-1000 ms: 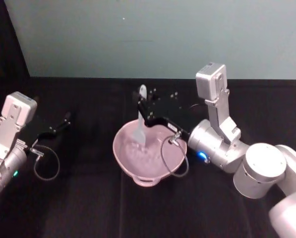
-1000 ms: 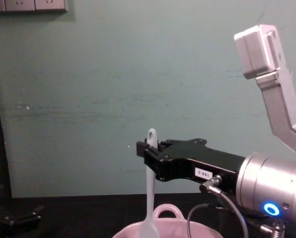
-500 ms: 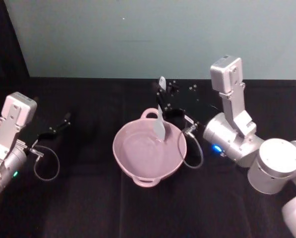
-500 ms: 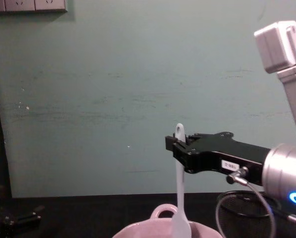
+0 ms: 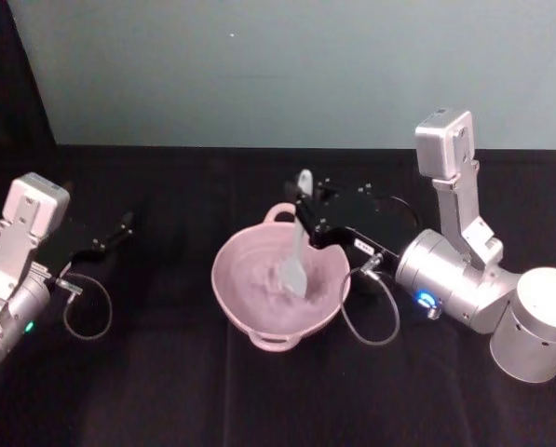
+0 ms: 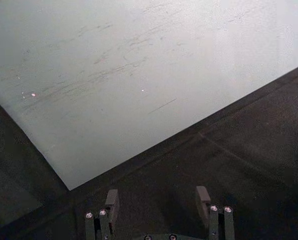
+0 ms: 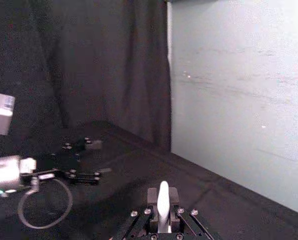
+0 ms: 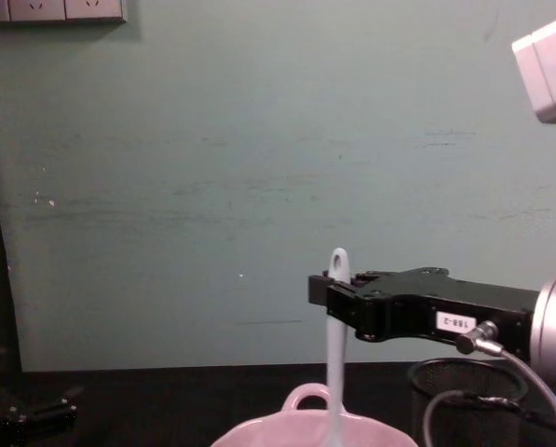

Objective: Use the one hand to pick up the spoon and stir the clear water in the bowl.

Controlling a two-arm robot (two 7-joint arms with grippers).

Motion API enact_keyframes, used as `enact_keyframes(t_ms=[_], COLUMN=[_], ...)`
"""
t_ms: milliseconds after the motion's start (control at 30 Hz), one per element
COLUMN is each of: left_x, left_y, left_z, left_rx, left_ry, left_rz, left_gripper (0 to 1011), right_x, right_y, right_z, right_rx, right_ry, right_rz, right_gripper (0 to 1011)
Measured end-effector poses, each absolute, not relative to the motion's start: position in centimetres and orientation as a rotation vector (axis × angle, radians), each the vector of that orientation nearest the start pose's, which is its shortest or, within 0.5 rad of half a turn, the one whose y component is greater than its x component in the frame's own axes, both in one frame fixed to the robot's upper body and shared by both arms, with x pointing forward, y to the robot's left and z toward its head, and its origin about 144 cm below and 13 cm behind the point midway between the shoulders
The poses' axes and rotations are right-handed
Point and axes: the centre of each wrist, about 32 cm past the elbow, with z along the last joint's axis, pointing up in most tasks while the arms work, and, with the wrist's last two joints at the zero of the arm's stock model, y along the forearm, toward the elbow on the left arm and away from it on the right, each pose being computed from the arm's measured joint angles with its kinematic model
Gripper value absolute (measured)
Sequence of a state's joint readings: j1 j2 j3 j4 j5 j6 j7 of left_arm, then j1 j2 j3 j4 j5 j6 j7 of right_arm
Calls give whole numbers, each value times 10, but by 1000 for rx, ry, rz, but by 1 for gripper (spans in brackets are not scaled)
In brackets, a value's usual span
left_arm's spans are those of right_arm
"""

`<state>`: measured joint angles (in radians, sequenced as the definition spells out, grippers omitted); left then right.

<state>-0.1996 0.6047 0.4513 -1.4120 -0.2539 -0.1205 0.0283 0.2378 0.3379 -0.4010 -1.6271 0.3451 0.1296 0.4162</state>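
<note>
- Head view: my right claw [image 5: 305,207], flat and black on a silver cylindrical wrist, reaches in from the right and hangs over the far right part of the pale pink glossy bowl [image 5: 245,279] with the wavy rim.
- It is clenched on the upper handle of the long slim white plastic spoon [image 5: 297,250], whose holed end sticks up just above the grip.
- The spoon stands nearly upright, leaning a little. Its flat blade is down inside the bowl, right of the middle, and the surface around the blade looks rippled.
- The bowl sits mid-way across the black cloth-covered table [image 5: 166,382], with one small loop handle at its far rim and another at its near rim.
- Chest view: the right claw [image 8: 333,291] comes in level from the right, a small white label on its side. The spoon [image 8: 336,321] drops straight from it to the rim of the bowl [image 8: 296,433], beside a loop handle.
- A black wire-mesh cup [image 8: 459,396] stands to the right of the bowl, below my wrist.
- Right wrist view: the spoon [image 7: 162,199] is pinched upright in the right claw [image 7: 162,210].
- My left claw [image 5: 119,231] lies parked on the table at the far left, well apart from the bowl.
- Left wrist view: the left claw [image 6: 156,197] is released, its fingers [image 6: 111,199] spread with nothing between them.
</note>
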Motion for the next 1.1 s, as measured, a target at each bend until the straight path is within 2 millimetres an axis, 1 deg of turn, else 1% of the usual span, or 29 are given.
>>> enact_keyframes(t_ms=[167,300,333,500,667,933,1100], left_x=[489,489,489,489,489,489,489], left_y=[310,310,310,310,310,310,310], left_z=[1140,1140,1140,1140,1140,1140,1140], left_rx=[304,304,304,304,304,304,304], left_ry=[-285,-285,-285,-285,-285,-285,-285], left_rz=[1248,1248,1248,1248,1248,1248,1248], left_gripper=[1011,1011,1011,1011,1011,1011,1011], right_x=[496,499,503,510,521,528,529], right_y=[-193,-186,-181,-175,-165,-163,-172], right_z=[1214,1214,1212,1208,1200,1195,1196], right_rx=[-21,-17,-16,-9,27,38,-2], right_ry=[-12,11,21,25,-22,-133,-188], right_rz=[-729,-714,-710,-702,-726,-791,-827], right_gripper=[127,127,127,127,127,127,127])
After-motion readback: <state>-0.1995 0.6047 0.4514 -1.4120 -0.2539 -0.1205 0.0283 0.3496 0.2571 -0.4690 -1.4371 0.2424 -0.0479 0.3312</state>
